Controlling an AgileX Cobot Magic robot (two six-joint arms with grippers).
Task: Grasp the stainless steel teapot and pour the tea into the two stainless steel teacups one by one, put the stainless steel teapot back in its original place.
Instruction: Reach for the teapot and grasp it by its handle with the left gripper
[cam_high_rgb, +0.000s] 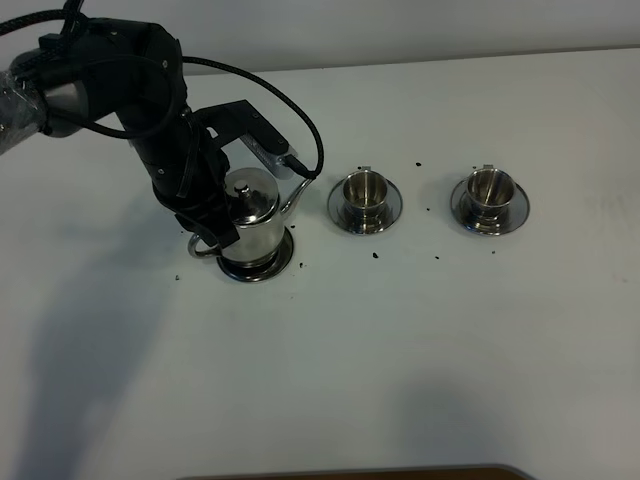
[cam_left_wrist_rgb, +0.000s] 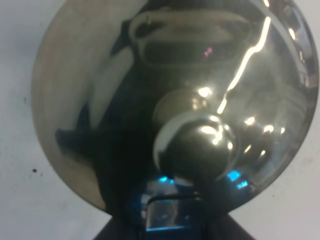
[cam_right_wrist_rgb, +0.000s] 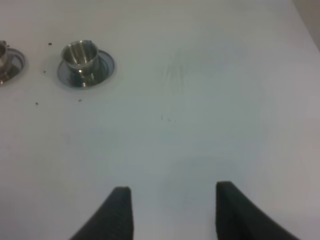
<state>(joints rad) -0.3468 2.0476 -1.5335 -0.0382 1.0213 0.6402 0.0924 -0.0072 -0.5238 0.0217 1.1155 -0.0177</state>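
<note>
The stainless steel teapot (cam_high_rgb: 252, 215) stands upright on its round saucer, the original place (cam_high_rgb: 268, 268), with its spout towards the cups. My left gripper (cam_high_rgb: 205, 232) is at the pot's loop handle and shut on it. The left wrist view is filled by the domed lid (cam_left_wrist_rgb: 150, 75) and its knob (cam_left_wrist_rgb: 197, 145). Two stainless steel teacups sit on saucers to the right: the nearer one (cam_high_rgb: 363, 190) and the farther one (cam_high_rgb: 489, 187), which also shows as a cup (cam_right_wrist_rgb: 80, 54). My right gripper (cam_right_wrist_rgb: 172, 200) is open over bare table and holds nothing.
Small dark specks (cam_high_rgb: 376, 254) lie scattered on the white table (cam_high_rgb: 400, 360) around the pot and cups. A sliver of the other cup's saucer (cam_right_wrist_rgb: 9, 67) shows at the edge of the right wrist view. A dark rim (cam_high_rgb: 400, 472) runs along the table's front edge.
</note>
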